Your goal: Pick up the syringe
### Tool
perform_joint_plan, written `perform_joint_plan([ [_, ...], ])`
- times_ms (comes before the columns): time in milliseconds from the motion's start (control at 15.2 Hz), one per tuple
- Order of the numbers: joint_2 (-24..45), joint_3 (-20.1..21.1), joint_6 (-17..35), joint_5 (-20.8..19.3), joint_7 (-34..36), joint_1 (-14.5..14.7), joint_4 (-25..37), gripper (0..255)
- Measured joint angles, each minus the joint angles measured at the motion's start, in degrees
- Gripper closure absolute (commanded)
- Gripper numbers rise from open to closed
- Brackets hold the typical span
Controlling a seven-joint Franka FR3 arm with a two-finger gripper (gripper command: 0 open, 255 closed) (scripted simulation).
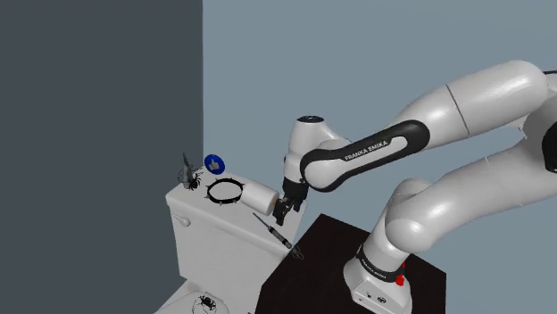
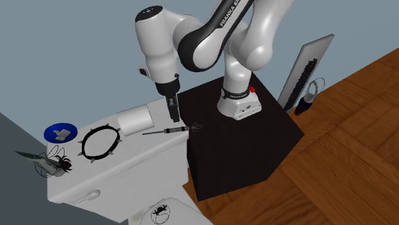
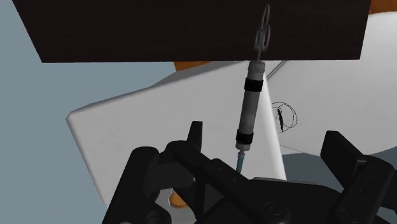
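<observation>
Syringe (image 3: 249, 108) is seen lying flat on the white lid of a toilet tank (image 2: 115, 172), close to the lid's edge nearest the stand (image 2: 249, 147). Its ringed plunger end reaches past that edge, and its needle end points towards the end effector (image 3: 267, 159). The end effector's two black fingers (image 3: 343, 156) are spread apart and nothing is clasped between them. The syringe is not touched by either one. In the second exterior view the end effector (image 2: 173, 114) is shown pointing down just above the syringe (image 2: 167, 130), and in the shoulder view it (image 1: 281, 210) hangs just beside the syringe (image 1: 272, 230).

Just beyond the end effector a white roll (image 2: 134, 119) is laid on the lid. Next to the roll a black spiked ring (image 2: 99, 142) is placed. Farther along a blue disc (image 2: 61, 133) and a dark insect figure (image 2: 51, 163) are found at the lid's far end. A brown wooden floor (image 2: 358, 160) is seen beside the black stand.
</observation>
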Motion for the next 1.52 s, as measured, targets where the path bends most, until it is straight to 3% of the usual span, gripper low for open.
perform_joint_plan([
  [264, 9.3, 3.1, 12.8, 1.1, 2.9, -0.6, -1.9, 0],
  [792, 19.2, 4.8, 23.5, 0.9, 4.1, -1.3, -2.3, 0],
  [858, 19.4, 4.8, 23.9, 0.9, 4.1, -1.4, -2.3, 255],
  [1518, 19.7, 4.8, 24.2, 0.8, 4.1, -1.4, -2.4, 255],
])
